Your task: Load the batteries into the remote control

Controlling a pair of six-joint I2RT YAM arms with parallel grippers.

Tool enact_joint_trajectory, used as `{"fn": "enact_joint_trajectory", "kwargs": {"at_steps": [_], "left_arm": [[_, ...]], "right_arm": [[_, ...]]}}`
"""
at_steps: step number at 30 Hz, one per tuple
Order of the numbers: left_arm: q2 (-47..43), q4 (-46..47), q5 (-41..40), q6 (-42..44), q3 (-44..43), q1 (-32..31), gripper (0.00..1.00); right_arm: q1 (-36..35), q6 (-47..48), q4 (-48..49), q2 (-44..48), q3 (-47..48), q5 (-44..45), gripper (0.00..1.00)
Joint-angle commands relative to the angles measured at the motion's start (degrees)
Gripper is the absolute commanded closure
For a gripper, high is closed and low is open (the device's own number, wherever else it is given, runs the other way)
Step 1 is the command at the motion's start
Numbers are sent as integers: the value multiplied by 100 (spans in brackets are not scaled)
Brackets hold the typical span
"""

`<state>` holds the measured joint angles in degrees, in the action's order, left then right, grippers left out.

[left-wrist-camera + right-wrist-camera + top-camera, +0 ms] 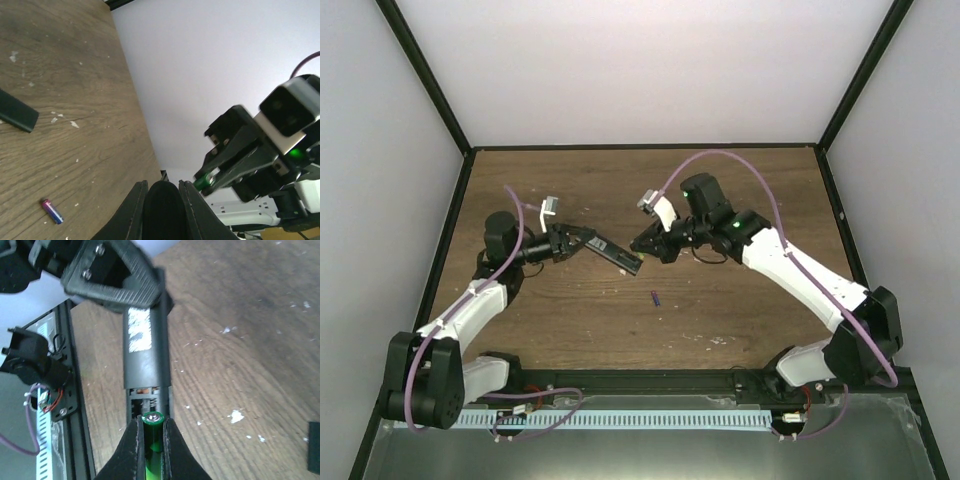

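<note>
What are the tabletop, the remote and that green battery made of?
Tabletop: looks like wood or a wood-grain laminate, matte, with visible grain lines. Remote control: probably matte dark plastic, smooth and unreflective. Green battery: seemingly metal under a glossy green wrap; its end cap shines silvery.

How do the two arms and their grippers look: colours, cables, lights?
The left arm and right arm: white shells, black joints, a purple cable each. The left gripper and right gripper: black, with white camera boxes. The right wrist shows green lights.
</note>
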<state>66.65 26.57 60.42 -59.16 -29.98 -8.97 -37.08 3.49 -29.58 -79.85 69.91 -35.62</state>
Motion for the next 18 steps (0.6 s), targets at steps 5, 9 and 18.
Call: {"fn": "enact_joint_trajectory", "kwargs": {"at_steps": [5,9,18], "left_arm": [[-3,325,296,-300,-315,-50,100],[-11,321,313,-362,-316,-68,100],[-3,334,356,-429,-331,-68,100]], "right_arm": [[-368,320,904,262,-326,-401,99],[-430,442,984,205,-326,-325,99],[-487,685,865,48,-311,-315,99]]}}
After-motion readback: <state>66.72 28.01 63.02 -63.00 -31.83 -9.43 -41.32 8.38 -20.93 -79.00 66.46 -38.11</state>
